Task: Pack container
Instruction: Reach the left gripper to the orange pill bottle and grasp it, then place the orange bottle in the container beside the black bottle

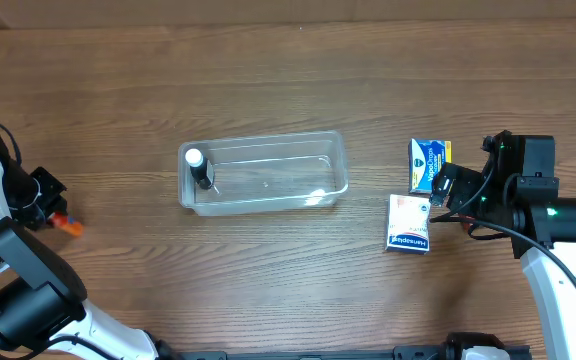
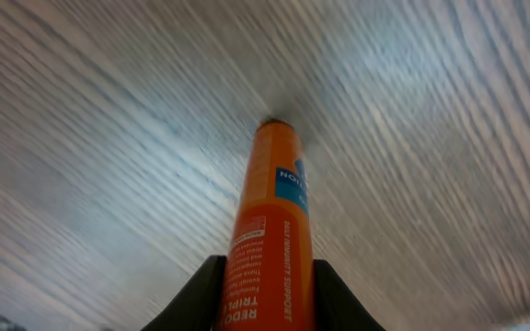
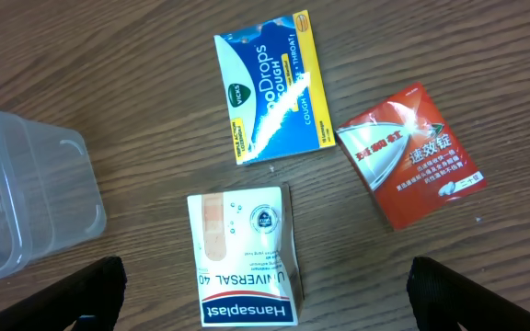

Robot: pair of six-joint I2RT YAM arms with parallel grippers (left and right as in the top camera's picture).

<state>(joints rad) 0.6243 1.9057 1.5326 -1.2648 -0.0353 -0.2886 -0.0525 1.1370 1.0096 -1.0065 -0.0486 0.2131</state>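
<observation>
Okay, tube pickup, I reckon: my left gripper [image 2: 267, 299] is clamped on the orange tube [image 2: 270, 221] at the left edge of the table [image 1: 288, 60]; right gripper [image 3: 270, 299] spread over the Hansaplast box [image 3: 244, 262] near the right edge. Container [image 1: 278, 185] mid-table, small bottle [image 1: 200, 170] inside. Next I'd carry the tube over, release.

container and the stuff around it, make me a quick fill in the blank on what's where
1. The clear container holds one small black ___ with a white cap.
2. The left gripper is shut on an ___ tube.
3. The right wrist view shows ___ boxes lying on the table outside the container.

Missing words: bottle; orange; three.
</observation>
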